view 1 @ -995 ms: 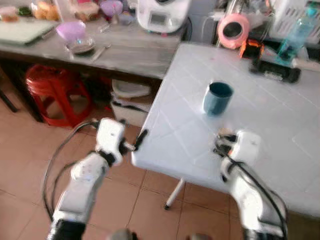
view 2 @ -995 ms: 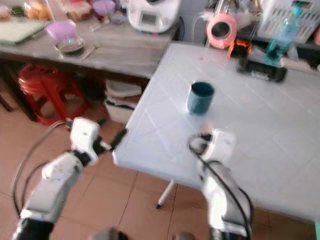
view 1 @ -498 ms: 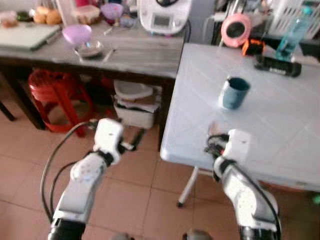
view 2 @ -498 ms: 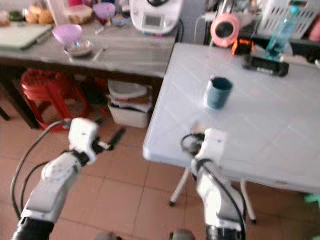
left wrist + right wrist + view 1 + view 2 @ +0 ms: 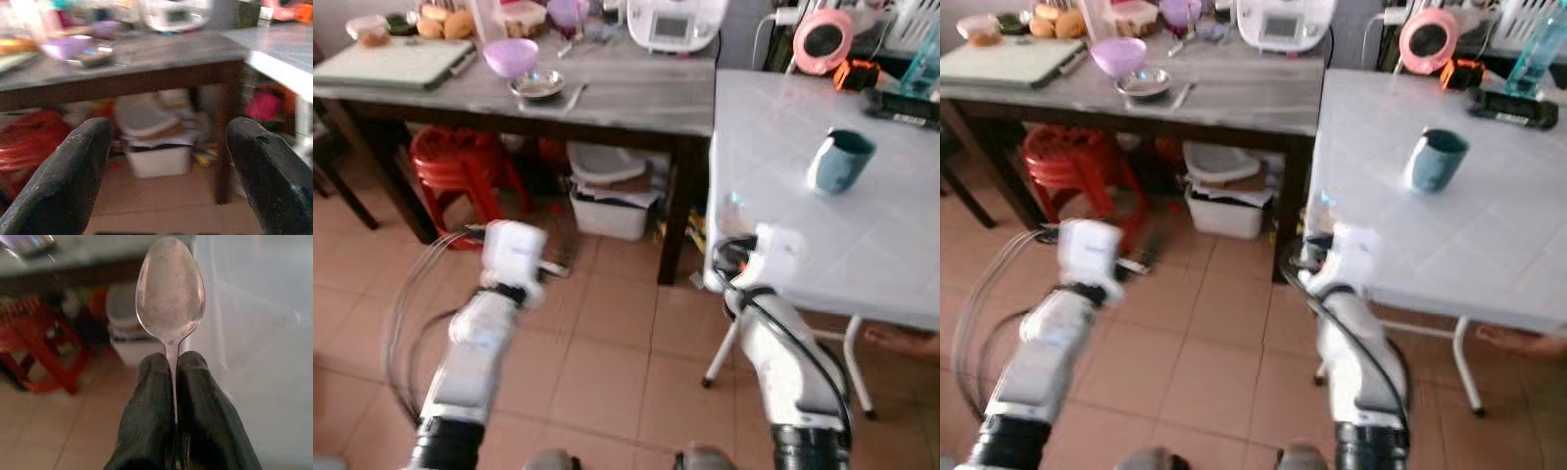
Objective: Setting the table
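R gripper (image 5: 172, 382) has its fingers (image 5: 203, 406) pinched tight on the spoon (image 5: 170, 289) handle, neck just clear of the tips. Spoon's long axis runs straight out along the fingers, bowl leading, concave face toward the wrist cam. In the eye views the R gripper sits at the near left corner of the white table (image 5: 783, 176), right by the edge, spoon bowl glinting just above it (image 5: 734, 204).

Key relation for me: the cup (image 5: 840, 162) stands upright on the white table, further in and to the right of the spoon tip, well apart from it. Table top lies ahead-right of the fingers, but I reckon the next move is to carry the spoon on w/ the R arm, away from the white table and the cup, toward the wooden bench. R arm is plainly the nearer one.

L gripper (image 5: 168, 161) has fingers wide apart, nothing between them, out over the tiled floor (image 5: 607, 372), pointed at the wooden bench (image 5: 636, 93) w/ boxes under it. Well clear of the white table.

Risk imo: the tip is close to the table edge, so I'd lift a bit before moving on.
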### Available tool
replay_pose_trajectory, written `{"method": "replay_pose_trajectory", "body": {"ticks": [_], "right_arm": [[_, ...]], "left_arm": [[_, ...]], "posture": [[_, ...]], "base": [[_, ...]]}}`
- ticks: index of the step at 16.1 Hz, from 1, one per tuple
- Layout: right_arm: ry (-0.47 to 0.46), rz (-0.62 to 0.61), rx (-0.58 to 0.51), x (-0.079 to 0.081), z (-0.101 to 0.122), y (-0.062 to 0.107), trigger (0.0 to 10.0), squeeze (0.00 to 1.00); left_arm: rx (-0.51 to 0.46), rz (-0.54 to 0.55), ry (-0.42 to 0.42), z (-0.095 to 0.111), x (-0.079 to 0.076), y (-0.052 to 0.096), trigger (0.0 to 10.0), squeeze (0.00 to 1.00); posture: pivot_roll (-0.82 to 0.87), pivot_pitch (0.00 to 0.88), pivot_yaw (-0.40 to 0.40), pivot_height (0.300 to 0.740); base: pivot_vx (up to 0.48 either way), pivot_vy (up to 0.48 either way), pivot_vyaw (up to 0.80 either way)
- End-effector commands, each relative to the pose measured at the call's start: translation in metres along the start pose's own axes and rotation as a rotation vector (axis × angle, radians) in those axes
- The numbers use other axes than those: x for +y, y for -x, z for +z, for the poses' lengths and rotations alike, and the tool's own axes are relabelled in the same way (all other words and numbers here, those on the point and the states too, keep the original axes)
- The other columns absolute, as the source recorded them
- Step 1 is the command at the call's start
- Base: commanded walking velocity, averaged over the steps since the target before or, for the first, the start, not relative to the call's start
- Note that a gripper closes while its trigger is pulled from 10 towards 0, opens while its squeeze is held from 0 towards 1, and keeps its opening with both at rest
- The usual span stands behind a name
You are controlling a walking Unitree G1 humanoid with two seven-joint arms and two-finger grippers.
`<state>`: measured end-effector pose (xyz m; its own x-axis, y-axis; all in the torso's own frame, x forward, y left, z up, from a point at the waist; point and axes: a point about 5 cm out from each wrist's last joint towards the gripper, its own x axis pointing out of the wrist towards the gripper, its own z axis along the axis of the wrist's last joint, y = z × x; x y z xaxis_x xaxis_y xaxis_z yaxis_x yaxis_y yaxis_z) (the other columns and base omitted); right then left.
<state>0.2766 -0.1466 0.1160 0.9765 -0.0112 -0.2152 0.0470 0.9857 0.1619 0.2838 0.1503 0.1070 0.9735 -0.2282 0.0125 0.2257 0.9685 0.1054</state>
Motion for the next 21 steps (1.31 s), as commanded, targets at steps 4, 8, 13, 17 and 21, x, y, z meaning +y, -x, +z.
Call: {"method": "replay_pose_trajectory", "body": {"ticks": [4,8,13,17,21], "right_arm": [[0.141,-0.059,-0.205,-0.016,0.028,0.010,10.0,0.00],[0.175,-0.049,-0.250,-0.012,0.032,0.010,10.0,0.00],[0.183,-0.053,-0.270,-0.013,0.029,0.011,10.0,0.00],[0.189,-0.054,-0.276,-0.013,0.028,0.010,10.0,0.00],[0.191,-0.055,-0.284,-0.013,0.028,0.009,10.0,0.00]], "left_arm": [[-0.043,0.018,0.011,0.007,-0.004,0.000,10.0,0.00],[-0.059,-0.027,0.016,0.009,-0.012,-0.001,10.0,0.00],[-0.070,-0.031,0.013,0.009,-0.015,-0.002,10.0,0.00],[-0.073,-0.045,0.012,0.010,-0.016,-0.002,10.0,0.00],[-0.079,-0.050,0.007,0.010,-0.016,-0.004,10.0,0.00]], "posture": [[-0.05,0.000,0.016,0.740],[-0.06,0.000,0.023,0.740],[-0.05,0.000,0.025,0.740],[-0.05,0.000,0.024,0.740],[-0.05,0.000,0.026,0.740]], "base": [[0.060,0.446,0.00],[0.362,0.314,0.00],[0.472,0.000,0.00],[0.480,0.000,0.00],[0.480,0.000,0.00]]}}
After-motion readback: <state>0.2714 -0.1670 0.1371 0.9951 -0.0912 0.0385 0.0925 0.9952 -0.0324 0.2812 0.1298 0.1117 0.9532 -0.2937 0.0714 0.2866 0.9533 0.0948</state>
